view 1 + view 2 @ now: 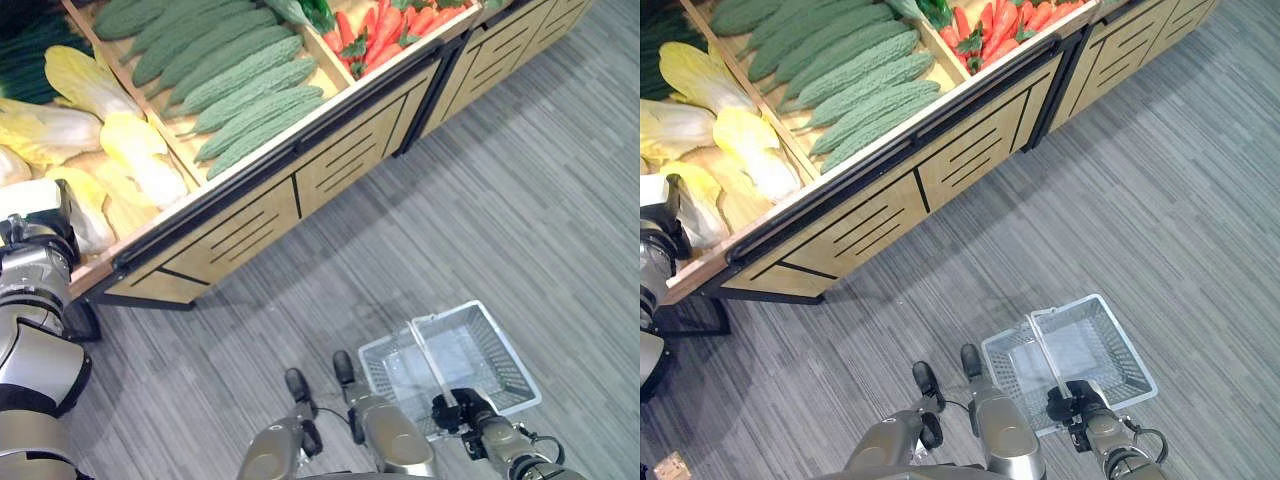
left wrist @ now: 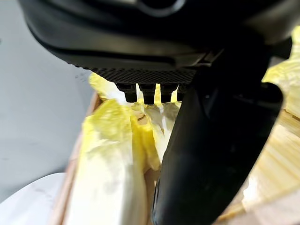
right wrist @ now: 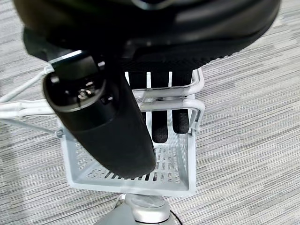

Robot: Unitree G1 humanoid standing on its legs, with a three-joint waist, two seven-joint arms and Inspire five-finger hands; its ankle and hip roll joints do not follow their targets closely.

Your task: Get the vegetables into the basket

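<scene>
The right wrist view shows the right hand (image 3: 140,93) up close: its fingers (image 3: 159,124) are curled over the thin wire handle (image 3: 28,108) of the white plastic basket with slotted sides (image 3: 136,180), and the thumb lies on the near side of that handle. From the head views, the same basket (image 1: 500,360) hangs low over the grey striped carpet floor (image 1: 520,220), near and to the right.

The left wrist view shows the left hand (image 2: 154,61) just above the pale yellow leafy cabbages (image 2: 112,159). Its short fingertips (image 2: 145,91) reach down toward the leaves, and the thumb (image 2: 211,154) stands beside them. The fingers do not grip a cabbage.

In the head views the cabbages (image 1: 140,160) lie in the left bin of the long wooden counter with black-edged drawers (image 1: 300,190). Bumpy green bitter gourds (image 1: 240,80) fill the next bin, and red carrots with green tops (image 1: 385,30) lie farther right.
</scene>
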